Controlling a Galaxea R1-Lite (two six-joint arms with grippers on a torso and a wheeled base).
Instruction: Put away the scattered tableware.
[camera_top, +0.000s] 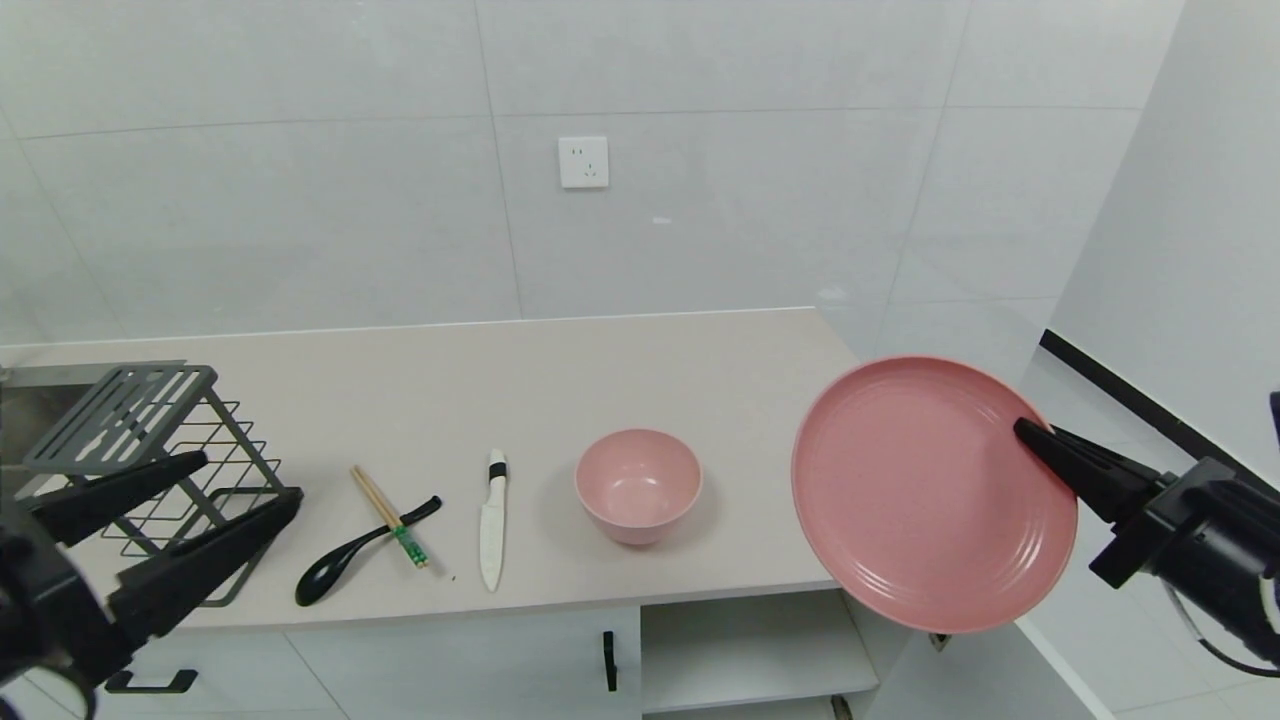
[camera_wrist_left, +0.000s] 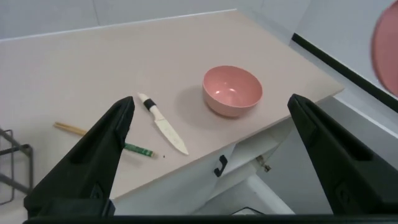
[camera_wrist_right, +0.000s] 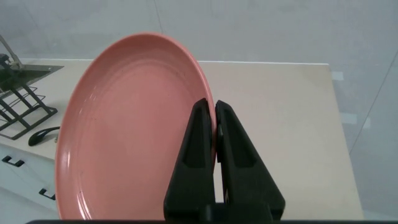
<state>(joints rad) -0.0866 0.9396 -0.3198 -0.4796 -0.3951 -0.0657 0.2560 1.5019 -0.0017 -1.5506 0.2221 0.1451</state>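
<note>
Pinches pink plate (camera_top: 930, 495) by its rim in right gripper (camera_top: 1022, 430), tilted in air at table's (camera_top: 500, 380) right end. Hangs left gripper (camera_top: 250, 476) spread wide beside rack (camera_top: 140, 420). On table between them: bowl (camera_top: 638, 485), knife (camera_top: 493, 520), chopsticks (camera_top: 390, 518), spoon (camera_top: 350, 560)

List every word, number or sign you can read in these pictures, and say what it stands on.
None can be read.
Chopsticks: the green ends carry marks too small to read.
Wall socket, pink plate, pink bowl, knife: no print visible.
</note>
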